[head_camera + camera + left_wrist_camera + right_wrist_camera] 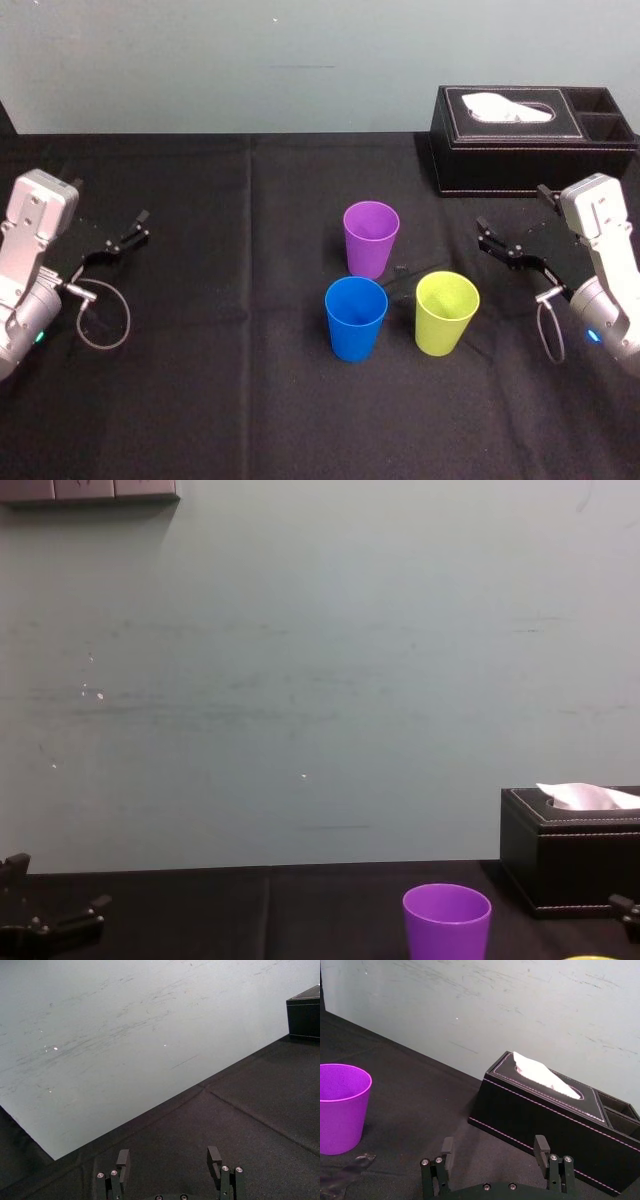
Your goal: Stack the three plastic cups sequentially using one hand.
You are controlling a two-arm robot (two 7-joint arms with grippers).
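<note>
Nothing is stacked yet. My landmark is the small tapered purple plastic cup (371, 238), which stands upright and mouth-up on the black cloth-covered worktop (200, 400). The blue plastic cup (356, 318), of the same tapered shape, stands just in front of the purple one, on my side. I cannot tell whether the two touch. The yellow-green plastic cup (446, 313) stands in front of the purple one and to its right, clear of both. The black tissue box (530, 140) with a white tissue sits behind the purple cup and to its right.

My right gripper (490, 240) hangs to the right of the purple cup with its jaws apart and nothing between them. It points towards the tissue box and, of the cups, is closest to the yellow-green one. My left gripper (135, 232) is parked well to the left of the purple cup, also spread and empty.

I judge the step in hand to be the first pick, and the right gripper is the natural one for it. I would take the yellow-green cup, since it has free room around it. I would bring the jaws in level and close on its upper wall near the rim, squeezing gently because smooth, light plastic can slip or tip. Then I would lift straight up until it clears the rims, centre it over the next cup, and lower it vertically so the tapers nest without nudging the neighbouring cup.
</note>
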